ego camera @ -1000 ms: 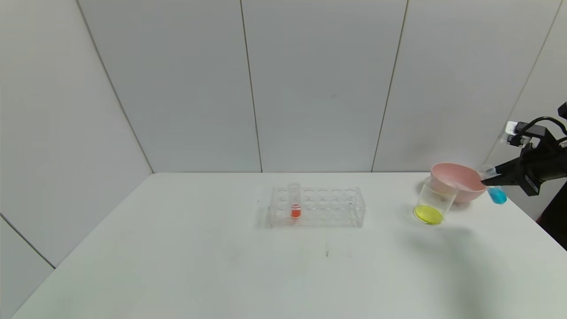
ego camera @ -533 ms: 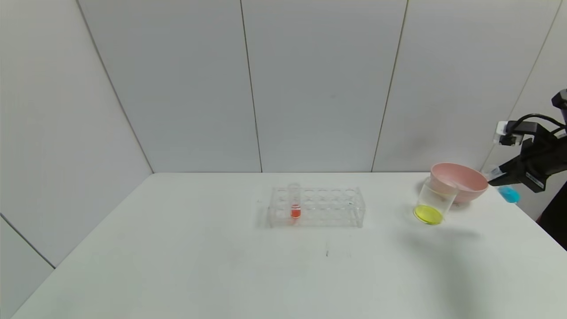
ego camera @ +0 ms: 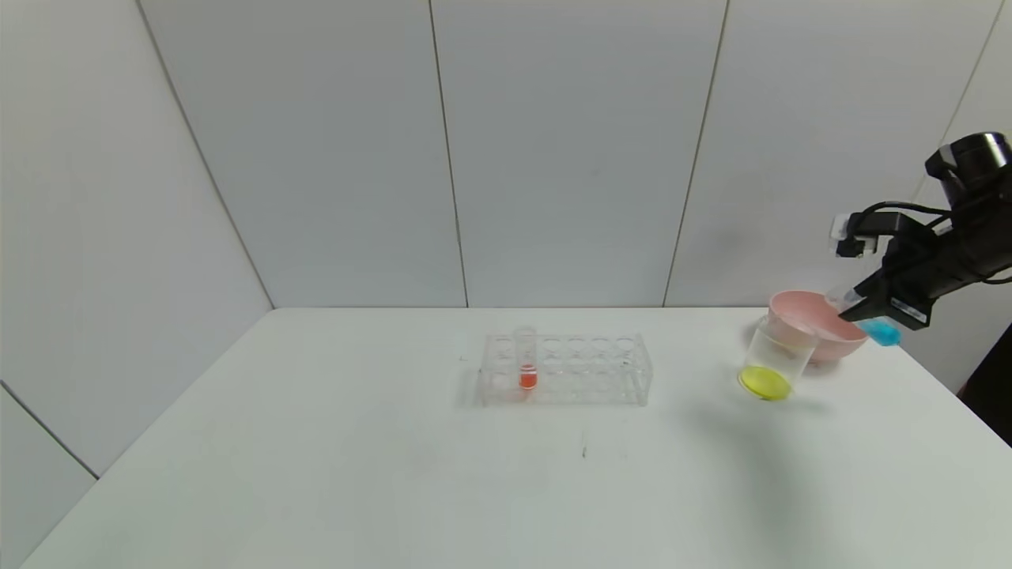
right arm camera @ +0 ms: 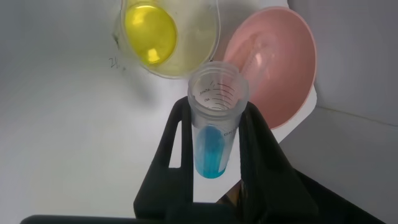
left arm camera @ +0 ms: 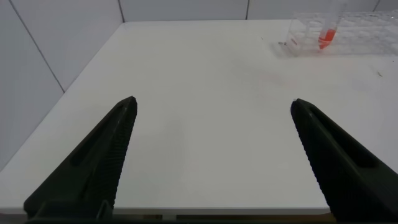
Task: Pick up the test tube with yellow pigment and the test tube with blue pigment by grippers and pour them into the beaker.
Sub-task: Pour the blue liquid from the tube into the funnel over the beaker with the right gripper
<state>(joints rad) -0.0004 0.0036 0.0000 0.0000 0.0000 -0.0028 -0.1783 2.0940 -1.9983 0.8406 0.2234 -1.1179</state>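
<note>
Blue liquid lay along the low end of the test tube with blue pigment (right arm camera: 214, 127), which the right gripper (ego camera: 855, 310) held clamped between its two fingers, tilted with its open mouth toward the beaker (ego camera: 773, 362). The beaker stood near the tabletop's right edge, against the pink bowl (ego camera: 822, 324), with yellow liquid already in its bottom, so the yellow pour looked done and the blue one was in hand. I could not make out the test tube with yellow pigment anywhere; it may have been in the bowl. The next move called for bringing the mouth over the beaker's rim and tipping further, taking care not to spill into the bowl. Compared with a second before, the right arm had shifted inward, and the tube sat more level. The left gripper (left arm camera: 211, 155) hung with its fingers apart in front of the tabletop's near edge, well clear of the rack (ego camera: 565, 378) holding the red tube (ego camera: 526, 369).
</note>
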